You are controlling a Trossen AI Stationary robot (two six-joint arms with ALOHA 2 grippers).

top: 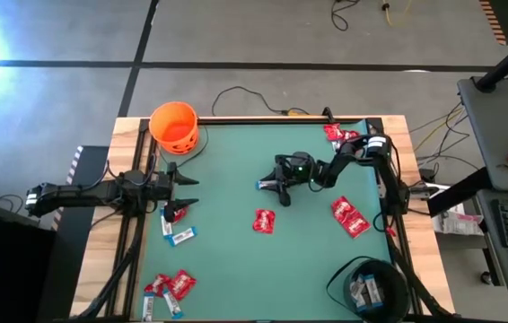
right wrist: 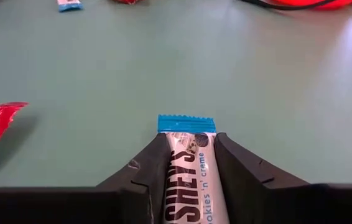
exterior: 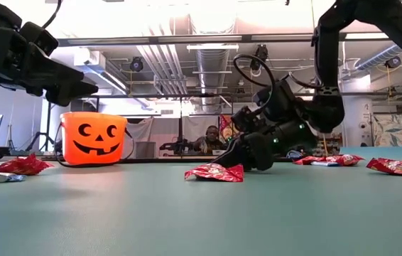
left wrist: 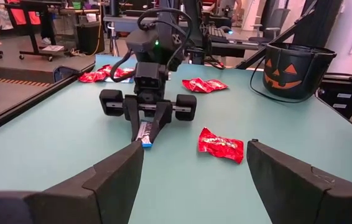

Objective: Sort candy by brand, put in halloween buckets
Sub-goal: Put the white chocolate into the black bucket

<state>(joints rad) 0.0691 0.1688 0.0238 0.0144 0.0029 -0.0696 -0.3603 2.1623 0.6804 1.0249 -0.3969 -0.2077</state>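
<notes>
My right gripper [top: 268, 186] is low over the middle of the green table, shut on a slim blue-and-white candy bar [right wrist: 187, 168]. A red candy packet [top: 264, 221] lies flat just near of it. More red packets [top: 350, 216] lie to the right. The orange halloween bucket [top: 175, 126] stands at the far left corner, and the black halloween bucket [top: 375, 285] at the near right with candy inside. My left gripper [top: 185, 192] hangs open at the left edge above two candies [top: 179, 235]. My right gripper pinches the bar's two long sides [right wrist: 175, 163] between its two fingers [right wrist: 145, 174]. The fingers lie along the bar and slant down from the table's right. The bar's blue crimped end [right wrist: 186, 123] sticks out past the fingertips, down at the table [left wrist: 147, 144].
A cluster of red and blue-and-white candy [top: 169, 289] lies at the near left corner, and red packets [top: 339, 135] at the far right corner. A cable [top: 236, 94] runs behind the far edge. A person [exterior: 212, 139] sits beyond the table.
</notes>
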